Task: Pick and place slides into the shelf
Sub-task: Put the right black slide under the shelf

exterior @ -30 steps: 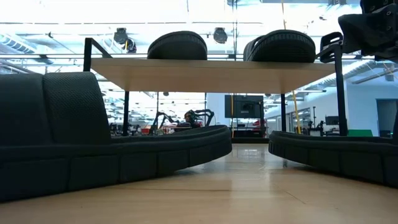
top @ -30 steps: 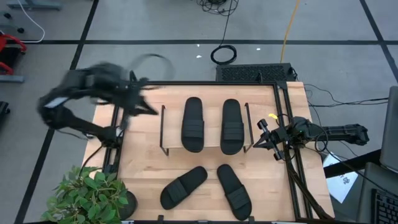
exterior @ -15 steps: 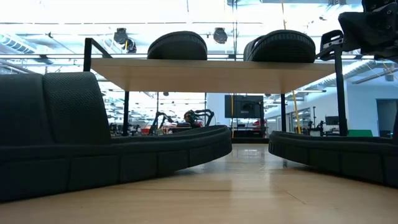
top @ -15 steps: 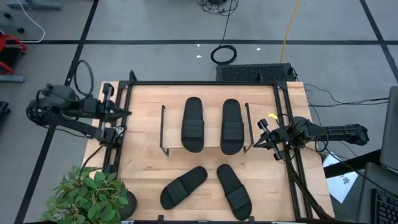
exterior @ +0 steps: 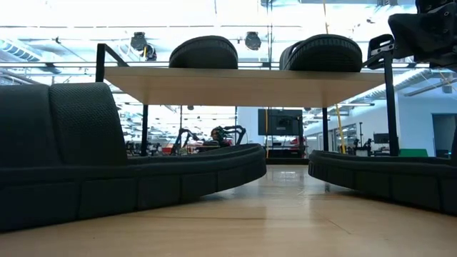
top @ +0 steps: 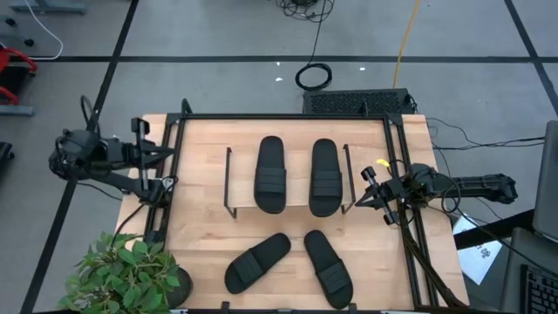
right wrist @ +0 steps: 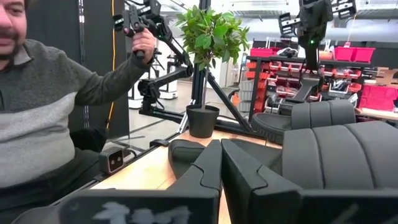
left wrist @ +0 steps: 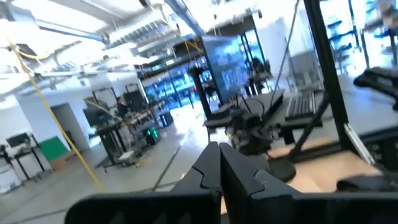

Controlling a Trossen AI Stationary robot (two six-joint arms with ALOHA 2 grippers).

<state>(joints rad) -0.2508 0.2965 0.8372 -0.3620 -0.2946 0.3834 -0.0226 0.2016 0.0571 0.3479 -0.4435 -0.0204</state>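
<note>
High view: two slides [top: 270,174] [top: 325,176] lie side by side on the shelf [top: 242,179] at mid-tabletop [top: 205,235], and two more slides [top: 257,262] [top: 328,268] lie loose on the wood nearer the front edge. Left gripper [top: 171,153] sits off the tabletop's left edge, jaws pressed together, holding nothing. Right gripper [top: 362,200] rests at the right edge beside the shelf, jaws likewise closed and empty. A potted plant [top: 131,275] stands at the front left corner.

- Low rack with light wood plank top and thin black wire sides [top: 228,179], upright at mid-table.
- Two black ribbed-strap slide sandals [top: 271,173] [top: 325,175] lie side by side, parallel, on its top.
- Two matching sandals [top: 258,261] [top: 329,268] lie on the tabletop nearer the front edge, angled apart.
</note>
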